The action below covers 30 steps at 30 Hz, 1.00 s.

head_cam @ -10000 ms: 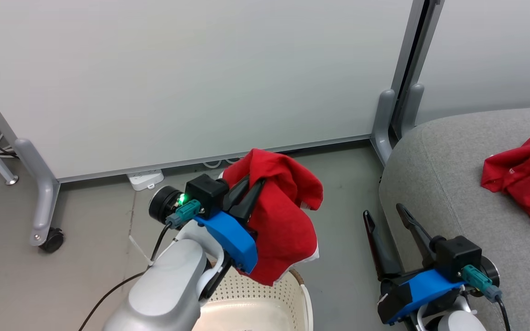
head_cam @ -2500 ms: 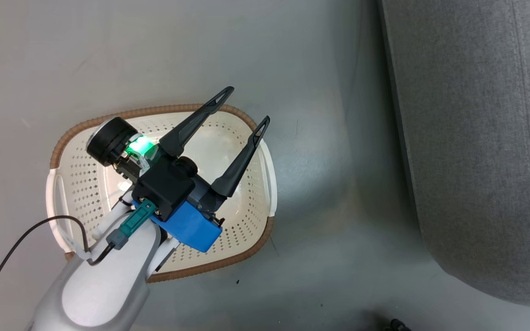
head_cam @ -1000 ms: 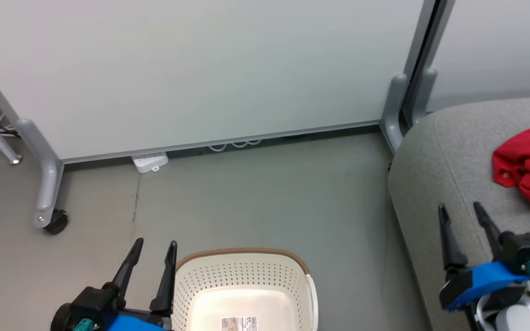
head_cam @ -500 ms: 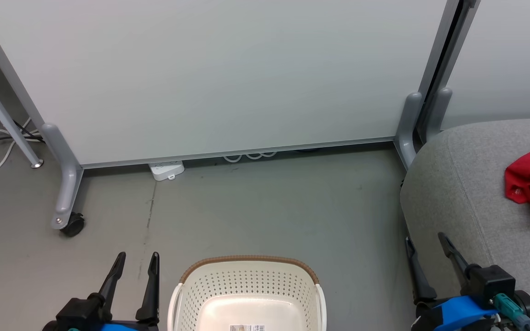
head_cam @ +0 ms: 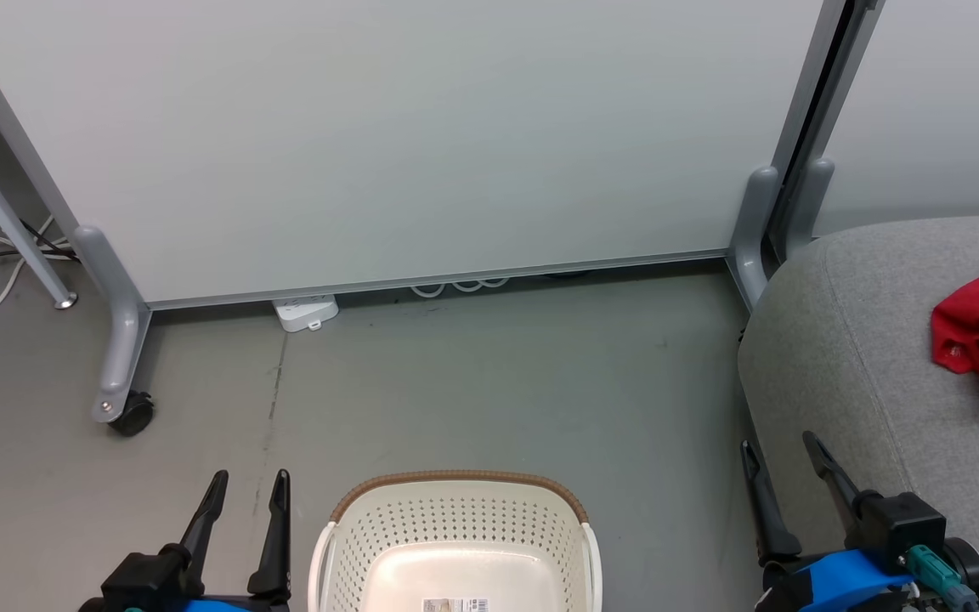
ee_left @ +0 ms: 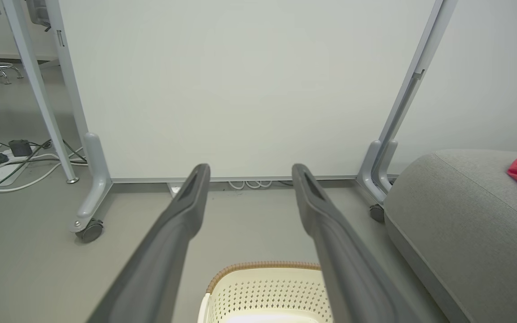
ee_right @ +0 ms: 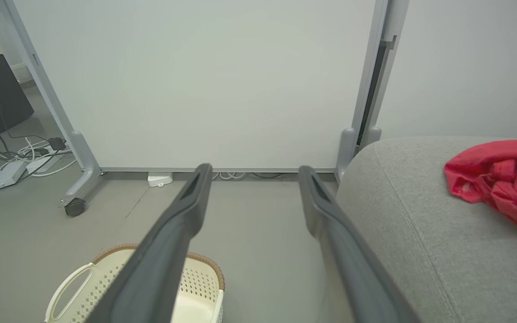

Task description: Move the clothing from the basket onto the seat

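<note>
The seat [head_cam: 863,357] now carries the clothing [head_cam: 978,331], a red heap toward its right side, apparently including the garment that the left gripper [head_cam: 250,476] held above the basket [head_cam: 455,478] 10 s ago. The basket stands on the floor [head_cam: 498,382] between the 2 arms, and the part of its inside that shows is bare except for a label [head_cam: 454,605]. The left gripper and right gripper [head_cam: 777,442] have dropped back low, fingers apart, holding nothing. The transfer looks finished.
</note>
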Tool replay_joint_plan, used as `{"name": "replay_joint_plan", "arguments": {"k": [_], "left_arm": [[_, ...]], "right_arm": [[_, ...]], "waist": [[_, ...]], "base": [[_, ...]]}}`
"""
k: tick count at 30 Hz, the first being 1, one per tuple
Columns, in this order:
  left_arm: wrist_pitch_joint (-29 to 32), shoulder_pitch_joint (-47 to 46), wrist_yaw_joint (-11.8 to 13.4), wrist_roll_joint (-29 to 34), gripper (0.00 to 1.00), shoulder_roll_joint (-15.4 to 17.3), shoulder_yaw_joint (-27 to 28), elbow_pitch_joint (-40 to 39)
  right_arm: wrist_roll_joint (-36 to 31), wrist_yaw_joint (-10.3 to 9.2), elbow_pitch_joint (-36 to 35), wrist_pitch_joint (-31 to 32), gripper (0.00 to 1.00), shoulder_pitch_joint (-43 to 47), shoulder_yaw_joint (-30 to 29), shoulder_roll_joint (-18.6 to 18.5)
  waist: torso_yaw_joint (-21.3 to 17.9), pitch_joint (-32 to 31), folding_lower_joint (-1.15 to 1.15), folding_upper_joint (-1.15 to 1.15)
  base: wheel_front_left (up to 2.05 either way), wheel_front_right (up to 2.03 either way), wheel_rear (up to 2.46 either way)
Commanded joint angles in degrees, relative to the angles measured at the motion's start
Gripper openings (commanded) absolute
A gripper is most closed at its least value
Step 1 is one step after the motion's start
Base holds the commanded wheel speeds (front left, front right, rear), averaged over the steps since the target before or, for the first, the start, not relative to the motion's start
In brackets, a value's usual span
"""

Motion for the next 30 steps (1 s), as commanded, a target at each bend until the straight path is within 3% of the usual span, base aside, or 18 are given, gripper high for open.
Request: {"name": "replay_joint_plan", "arguments": {"k": [1, 7, 8, 14, 30], "left_arm": [[-0.2, -0.6, -0.2, 0.1, 1.0, 0.0, 0.2, 0.2], [-0.2, -1.1, -0.2, -0.3, 1.0, 0.0, -0.1, 0.7], [0.0, -0.2, 0.0, -0.2, 0.0, -0.1, -0.1, 0.8], [0.2, 1.5, 0.0, -0.6, 0.0, -1.0, -0.2, 3.7], [4.8, 0.2, 0.0, -17.3, 0.0, -1.0, 2.1, 2.2]], "right_arm": [[0.0, -0.06, -0.2, 0.0, 1.0, 0.6, 0.0, 0.3], [0.7, -0.06, 0.0, 0.2, 1.0, 0.1, 0.4, 0.3], [0.3, 0.0, 0.2, 0.3, 0.0, 0.0, 0.3, 0.1], [0.8, 0.01, 3.4, 0.7, 0.0, 0.7, 0.1, 0.1], [19.8, 0.0, 3.5, 3.3, 0.0, -0.9, -1.4, 0.1]], "waist": [[-0.1, 0.0, 0.0, 0.0], [-0.3, 0.0, 0.0, 0.0], [-0.3, 0.0, 0.0, 0.0], [-0.3, 0.0, 0.0, 0.0], [-0.6, 0.1, 0.0, 0.0]], "base": [[0.0, 0.0, 0.0], [0.0, 0.0, 0.0], [0.0, 0.0, 0.0], [0.0, 0.0, 0.0], [0.0, 0.0, 0.0]]}}
